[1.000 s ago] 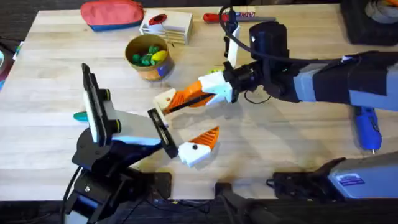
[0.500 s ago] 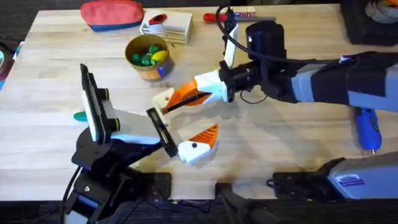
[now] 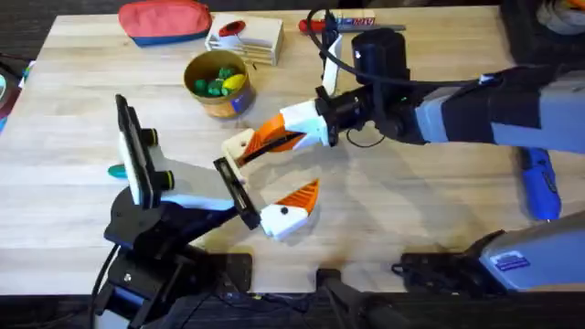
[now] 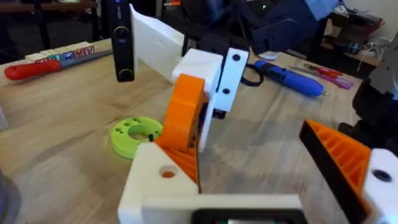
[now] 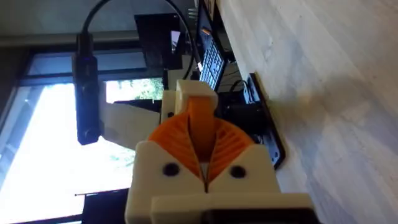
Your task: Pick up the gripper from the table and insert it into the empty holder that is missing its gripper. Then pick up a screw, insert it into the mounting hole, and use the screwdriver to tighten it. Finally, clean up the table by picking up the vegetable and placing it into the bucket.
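Note:
The loose orange gripper [image 3: 267,140] is pinched in my right gripper [image 3: 277,137], which is shut on it and presses it against the plain white holder [image 3: 239,146], one finger of my left gripper [image 3: 272,174]. The left gripper stands open, its other finger orange-tipped [image 3: 302,199]. From the left wrist, the orange piece [image 4: 185,118] sits against the holder [image 4: 155,180]. Looking along the right wrist, the piece [image 5: 200,121] is clamped between my pads, the holder [image 5: 186,93] beyond. The blue screwdriver [image 3: 539,183] lies far right. The teal vegetable [image 3: 119,170] lies left, behind the left arm. The bucket [image 3: 218,82] stands at the back.
A red pouch [image 3: 164,20], a white box [image 3: 242,37] and a red-handled screwdriver [image 3: 315,25] line the far edge. A lime-green disc [image 4: 135,134] lies on the wood under the right gripper. Bare wood shows between the things on the right half of the table [image 3: 430,210].
My right gripper, with the orange piece in it, has shifted a little left and toward the far edge. The left arm has barely moved.

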Controlling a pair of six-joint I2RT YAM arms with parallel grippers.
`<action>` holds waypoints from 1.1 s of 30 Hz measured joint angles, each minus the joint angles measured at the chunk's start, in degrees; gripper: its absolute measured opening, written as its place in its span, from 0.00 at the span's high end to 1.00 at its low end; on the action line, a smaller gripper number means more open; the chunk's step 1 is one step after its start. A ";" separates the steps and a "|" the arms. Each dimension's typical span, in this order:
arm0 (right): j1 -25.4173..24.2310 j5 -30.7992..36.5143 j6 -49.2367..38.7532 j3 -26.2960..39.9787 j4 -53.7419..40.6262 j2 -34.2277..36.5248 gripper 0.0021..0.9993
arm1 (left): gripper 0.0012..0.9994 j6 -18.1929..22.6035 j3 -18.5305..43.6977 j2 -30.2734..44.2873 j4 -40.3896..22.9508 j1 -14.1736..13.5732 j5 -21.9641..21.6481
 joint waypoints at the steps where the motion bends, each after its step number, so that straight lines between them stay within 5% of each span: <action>1: 0.04 0.04 0.00 0.00 0.00 0.00 1.00 | 0.01 -0.01 0.00 0.00 0.00 0.00 -0.07; 9: 0.06 0.00 -0.48 0.04 0.26 0.00 0.99 | 0.01 0.02 0.00 0.00 0.02 -0.02 -0.23; 33: 1.26 -2.67 -1.71 0.04 5.41 0.74 0.63 | 0.01 1.20 0.00 0.00 -0.07 -0.81 2.49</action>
